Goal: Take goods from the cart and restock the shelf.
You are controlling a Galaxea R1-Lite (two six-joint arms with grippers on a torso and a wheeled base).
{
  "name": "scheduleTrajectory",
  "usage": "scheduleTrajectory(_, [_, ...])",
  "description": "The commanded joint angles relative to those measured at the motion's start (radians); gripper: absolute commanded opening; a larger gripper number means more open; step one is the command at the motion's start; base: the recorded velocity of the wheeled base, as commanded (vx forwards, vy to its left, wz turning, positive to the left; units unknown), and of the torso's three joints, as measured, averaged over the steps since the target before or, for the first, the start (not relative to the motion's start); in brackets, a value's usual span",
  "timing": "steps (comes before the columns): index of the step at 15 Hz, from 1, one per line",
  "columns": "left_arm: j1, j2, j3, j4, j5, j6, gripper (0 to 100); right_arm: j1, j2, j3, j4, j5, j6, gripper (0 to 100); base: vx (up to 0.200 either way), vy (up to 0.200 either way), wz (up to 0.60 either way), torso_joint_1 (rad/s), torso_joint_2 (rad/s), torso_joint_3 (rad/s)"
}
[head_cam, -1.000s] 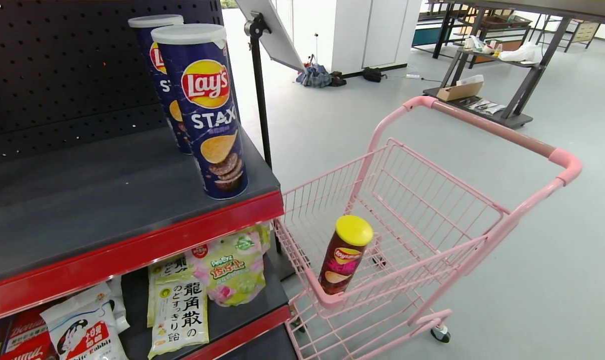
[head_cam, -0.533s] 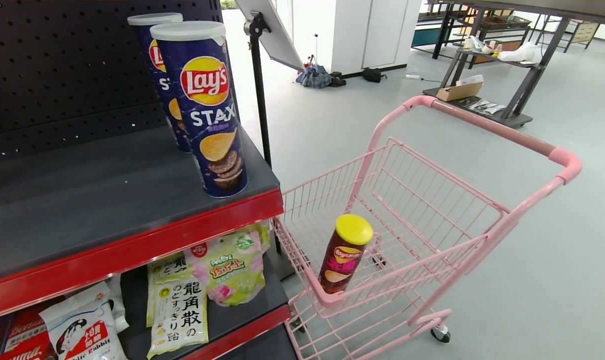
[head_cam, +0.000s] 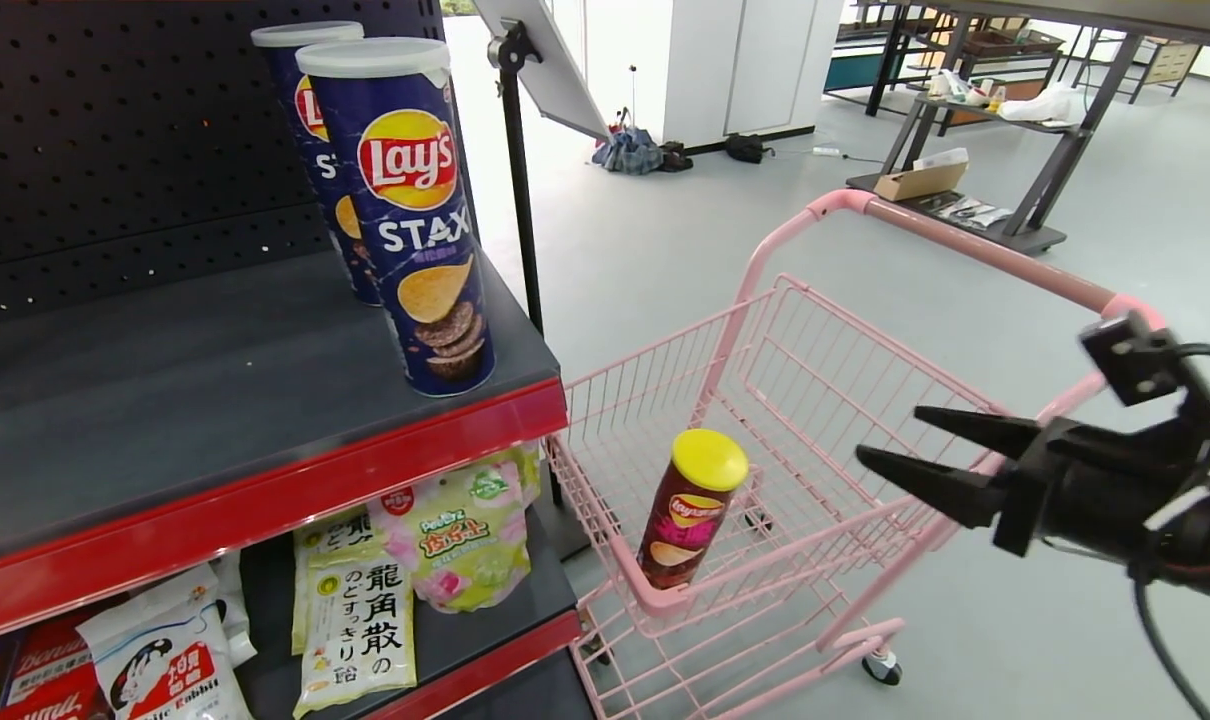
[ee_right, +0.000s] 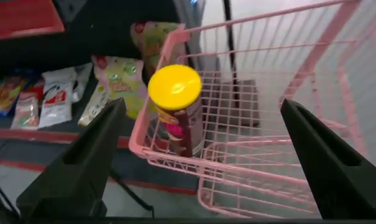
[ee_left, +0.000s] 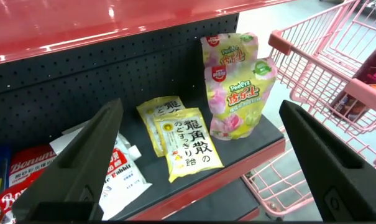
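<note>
A dark red chip can with a yellow lid (head_cam: 689,510) (ee_right: 177,109) stands upright in the near left corner of the pink cart (head_cam: 865,400) (ee_right: 256,155). My right gripper (head_cam: 885,440) (ee_right: 200,137) hangs open over the cart's right side, fingertips aimed at the can and still well short of it. Two tall blue chip cans (head_cam: 415,215) stand at the right end of the upper shelf (head_cam: 165,400). My left gripper (ee_left: 200,155) is open in front of the lower shelf (ee_left: 194,186), with nothing between its fingers.
The lower shelf holds snack bags (head_cam: 465,540) (ee_left: 237,93), yellow packets (head_cam: 355,620) (ee_left: 184,143) and white packets (head_cam: 165,660). A black stand pole (head_cam: 520,200) rises between shelf and cart. The upper shelf's left part is bare. Tables (head_cam: 975,110) stand far behind.
My right arm has come into the head view from the right, its open gripper now above the cart's right side. The can and the cart have not moved.
</note>
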Motion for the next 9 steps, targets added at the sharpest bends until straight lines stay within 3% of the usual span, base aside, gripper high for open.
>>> scheduleTrajectory(1, [0.000, 0.001, 0.000, 0.000, 0.000, 0.000, 100, 0.086, 0.293, 0.027, -0.139, 0.042, 0.002, 100, 0.000, 0.000, 0.00, 0.000, 0.00, 0.000])
scheduleTrajectory(9, [0.000, 0.001, 0.000, 0.000, 0.002, 0.000, 100, 0.156, 0.400, -0.037, -0.162, 0.078, 0.002, 100, 0.000, 0.000, 0.00, 0.000, 0.00, 0.000])
